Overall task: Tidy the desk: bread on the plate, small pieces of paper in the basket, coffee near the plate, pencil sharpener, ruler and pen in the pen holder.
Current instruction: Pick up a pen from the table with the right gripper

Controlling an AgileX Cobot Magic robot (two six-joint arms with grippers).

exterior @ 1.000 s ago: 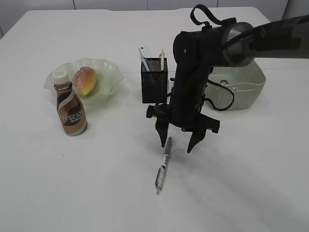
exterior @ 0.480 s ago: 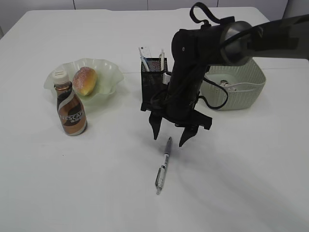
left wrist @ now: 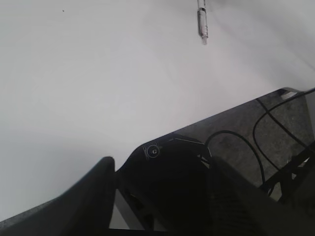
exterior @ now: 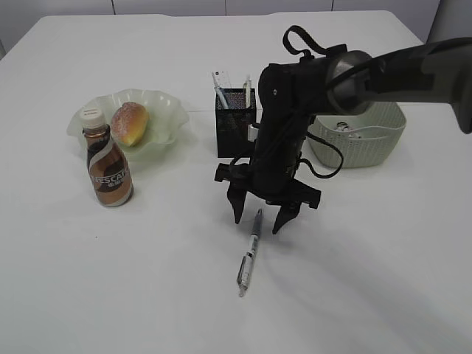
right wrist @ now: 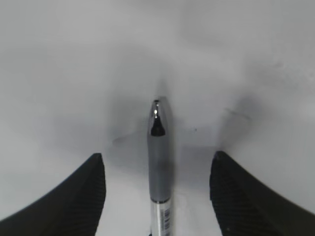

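Note:
A silver pen (exterior: 249, 254) with a grey grip lies on the white table, its tip pointing away. My right gripper (exterior: 258, 221) stands open and points down, one finger on each side of the pen's grip end without touching it. In the right wrist view the pen (right wrist: 158, 147) runs up the middle between the two black fingers of the right gripper (right wrist: 157, 160). The left gripper (left wrist: 162, 167) stays high over dark hardware, open and empty, with the pen (left wrist: 202, 24) far off. The bread (exterior: 129, 122) lies on the green plate (exterior: 168, 110). The coffee bottle (exterior: 109, 166) stands in front of the plate.
The black mesh pen holder (exterior: 236, 122) stands just behind the right arm with a ruler (exterior: 221, 80) and other sticks in it. The pale green basket (exterior: 372, 133) sits at the right, something white showing inside. The pencil sharpener is out of view.
The right gripper has shifted left and toward the pen holder, then settled lower. Its open fingers now straddle the pen's grip end. The pen has not moved.

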